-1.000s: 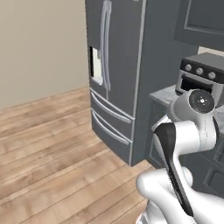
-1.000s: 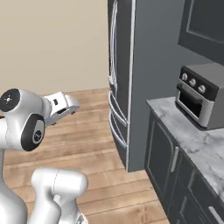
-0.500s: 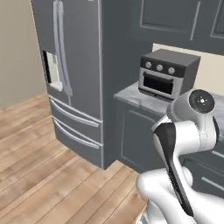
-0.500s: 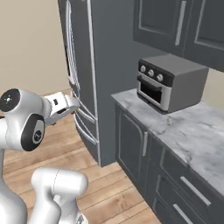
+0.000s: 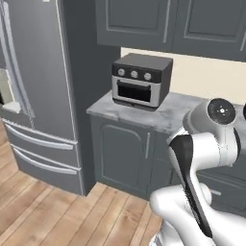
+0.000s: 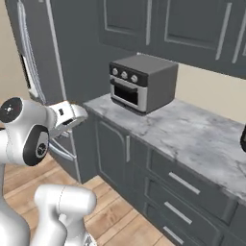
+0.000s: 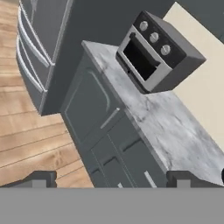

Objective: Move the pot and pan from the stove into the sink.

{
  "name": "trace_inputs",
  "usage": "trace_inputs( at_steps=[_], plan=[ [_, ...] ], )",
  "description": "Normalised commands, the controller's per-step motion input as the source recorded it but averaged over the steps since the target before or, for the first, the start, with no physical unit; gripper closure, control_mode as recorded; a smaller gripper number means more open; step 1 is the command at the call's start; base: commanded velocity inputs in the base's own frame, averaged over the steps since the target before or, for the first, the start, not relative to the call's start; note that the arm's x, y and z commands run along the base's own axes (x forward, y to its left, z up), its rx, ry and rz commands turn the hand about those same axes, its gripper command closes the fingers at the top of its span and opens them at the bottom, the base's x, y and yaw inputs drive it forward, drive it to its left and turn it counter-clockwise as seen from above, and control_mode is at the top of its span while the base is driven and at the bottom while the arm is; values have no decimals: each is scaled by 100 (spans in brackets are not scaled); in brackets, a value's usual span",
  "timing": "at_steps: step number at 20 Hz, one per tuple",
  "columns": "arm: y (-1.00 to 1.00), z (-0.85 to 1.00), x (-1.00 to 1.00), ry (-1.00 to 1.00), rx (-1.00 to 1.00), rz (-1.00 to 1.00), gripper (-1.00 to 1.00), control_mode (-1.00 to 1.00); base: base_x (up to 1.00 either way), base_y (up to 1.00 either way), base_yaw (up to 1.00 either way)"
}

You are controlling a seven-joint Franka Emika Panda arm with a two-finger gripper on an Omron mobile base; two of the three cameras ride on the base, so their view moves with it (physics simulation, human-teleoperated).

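Observation:
The pot, the pan, the stove and the sink are all out of view. My gripper (image 6: 76, 118) is held out in front of the arm at about counter height, short of the grey marble counter (image 6: 192, 137). In the hand view its two dark fingertips (image 7: 40, 179) stand far apart at the bottom with nothing between them, so my gripper (image 7: 111, 180) is open and empty. It looks down at the counter and the cabinet fronts below it.
A dark toaster oven (image 5: 140, 80) (image 6: 141, 82) (image 7: 157, 54) stands on the counter's left end. A tall grey fridge (image 5: 36, 91) rises left of the counter. Dark cabinets and drawers (image 6: 185, 192) run below, wall cabinets (image 5: 173, 21) above. Wood floor (image 5: 43, 211) lies ahead.
The whole picture has shifted, so the camera has moved: the fridge has slid to the left and the toaster oven and counter have come to the middle. The arm keeps its pose.

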Motion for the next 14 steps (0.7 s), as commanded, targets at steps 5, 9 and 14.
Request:
trace_inputs(
  at_steps=[5,9,14],
  plan=[
    [0,0,0,0,0,0,-100,100,0,0,-45],
    [0,0,0,0,0,0,-100,100,0,0,-43],
    [0,0,0,0,0,0,-100,100,0,0,-43]
  ],
)
